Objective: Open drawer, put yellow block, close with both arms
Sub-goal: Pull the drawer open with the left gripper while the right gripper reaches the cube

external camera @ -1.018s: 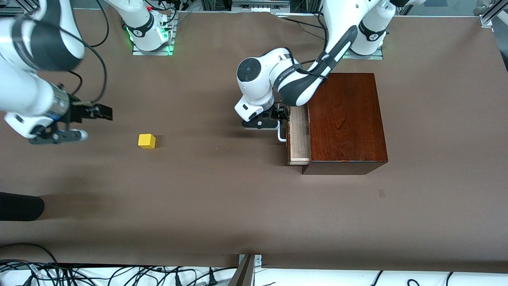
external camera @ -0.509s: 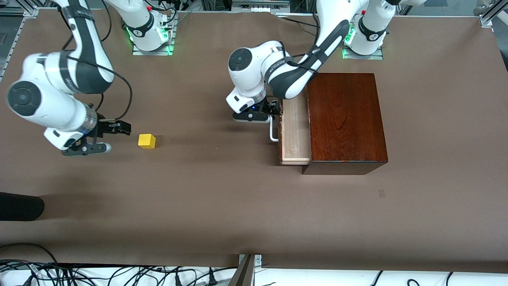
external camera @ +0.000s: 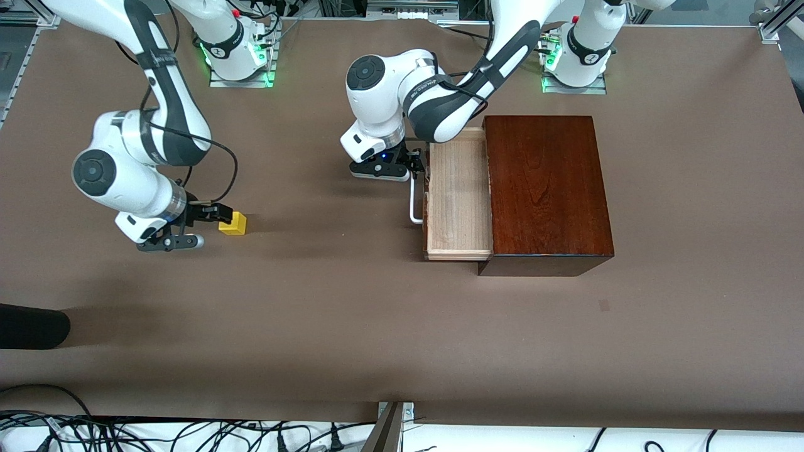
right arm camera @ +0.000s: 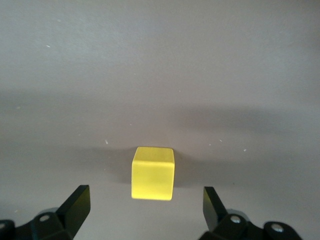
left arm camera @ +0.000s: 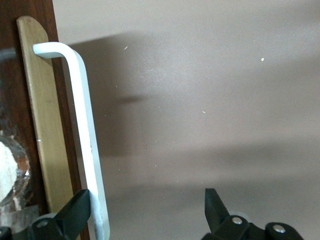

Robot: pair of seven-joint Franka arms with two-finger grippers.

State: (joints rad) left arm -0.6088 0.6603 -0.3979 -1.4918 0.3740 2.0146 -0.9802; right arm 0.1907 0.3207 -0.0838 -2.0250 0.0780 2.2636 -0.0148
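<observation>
So the drawer has been pulled a good bit farther out of the dark box than half a second ago, toward 9 o'clock in the front view, and much more of its pale tray is shown now. The left gripper is parked at the 12 o'clock end of the white handle. In the left wrist view its fingers are spread wide, with the handle just beside one of them.

The yellow block hasn't been shifted; it's on the table, well out at 9 o'clock from the drawer. The right gripper is still being brought down above it, fingers spread and the block not yet clamped.
</observation>
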